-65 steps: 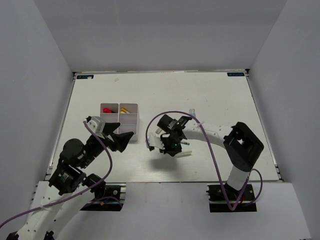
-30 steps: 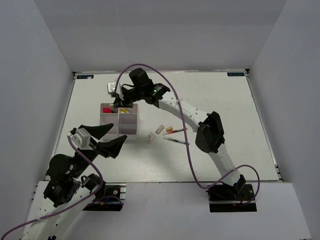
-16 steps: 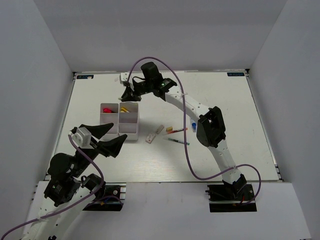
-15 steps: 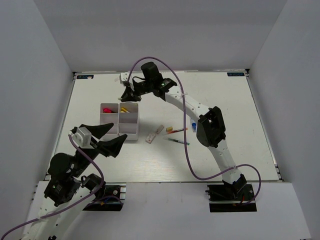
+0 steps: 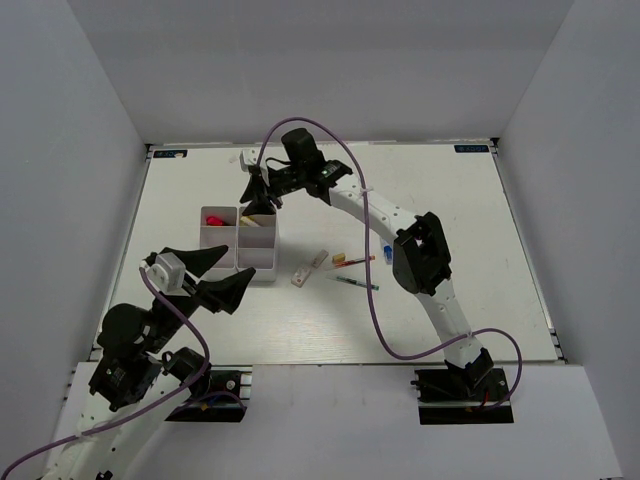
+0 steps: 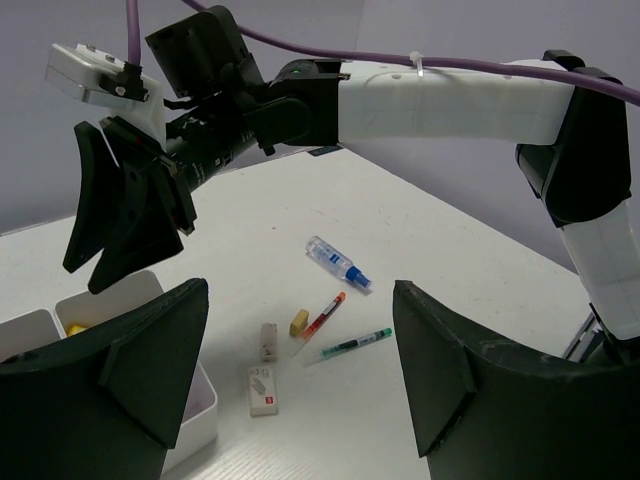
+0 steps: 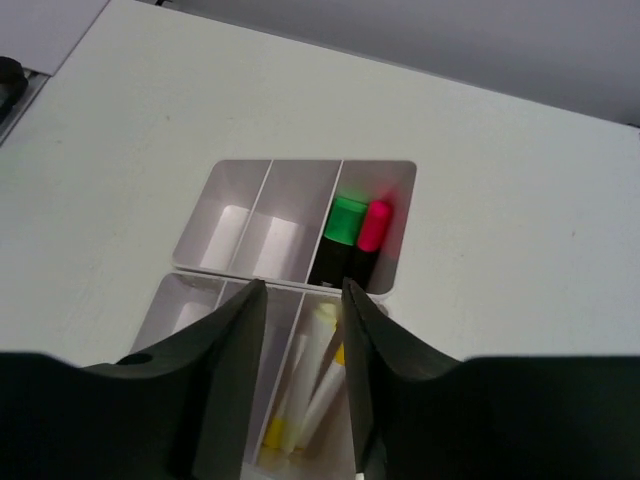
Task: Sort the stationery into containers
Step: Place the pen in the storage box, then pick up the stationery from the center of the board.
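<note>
We judge the red pen (image 6: pixel 322 315) and green pen (image 6: pixel 350 345) on the table (image 5: pixel 450 210) to be light, stiff and apt to roll, so they are best pinched across mid-barrel. Both lie well apart from our right claw (image 7: pixel 301 292), which hovers over the tray (image 7: pixel 405 215) with fingers slightly parted and nothing between them. Our left claw (image 6: pixel 300 290), spread wide and empty, faces them from near the tray.

Right side: the white-and-black right arm (image 5: pixel 362 210) is stretched far forward and leftward, its black two-finger right gripper (image 5: pixel 258 192) pointing nearly level, jaws parted a little with nothing between them. Left side: the white-and-black left arm (image 5: pixel 125 345) is folded near its base, its black two-finger left gripper (image 5: pixel 222 272) aimed forward, jaws spread wide and empty.
</note>
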